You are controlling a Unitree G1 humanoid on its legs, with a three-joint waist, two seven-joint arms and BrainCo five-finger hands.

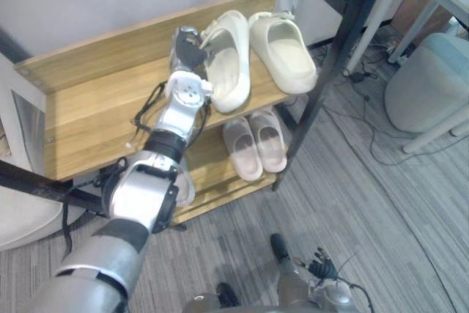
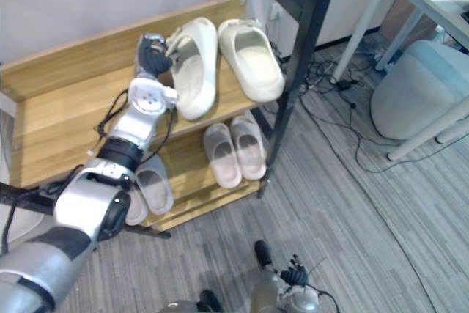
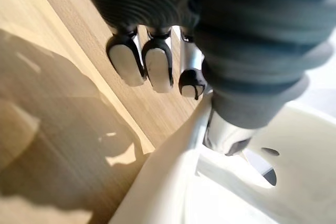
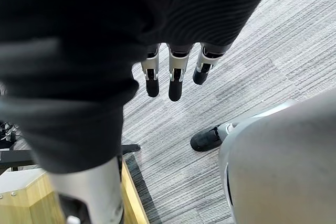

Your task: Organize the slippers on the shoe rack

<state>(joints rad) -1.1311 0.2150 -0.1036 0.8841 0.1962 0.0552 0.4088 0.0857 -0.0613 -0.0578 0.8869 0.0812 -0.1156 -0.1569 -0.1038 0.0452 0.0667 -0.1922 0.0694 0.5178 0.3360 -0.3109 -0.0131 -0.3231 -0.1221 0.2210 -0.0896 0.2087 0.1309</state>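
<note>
Cream slipper (image 1: 229,60) lies tilted on the shoe rack's (image 1: 88,100) top shelf, just beside the second cream slipper (image 1: 284,50). The left hand (image 1: 187,48) meets its side rim, thumb inside; whether the grip is closed is unclear. The right hand (image 4: 173,74) hangs slack-fingered over the carpet (image 4: 252,66).

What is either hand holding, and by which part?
Unclear: the left hand meets the side rim of the cream slipper on the top shelf, but no closed grip shows. The right hand holds nothing.

Grey striped carpet (image 1: 366,218), pale round pouf (image 1: 425,89) beside a white table leg (image 1: 375,21), loose cables (image 1: 359,75) nearby.
</note>
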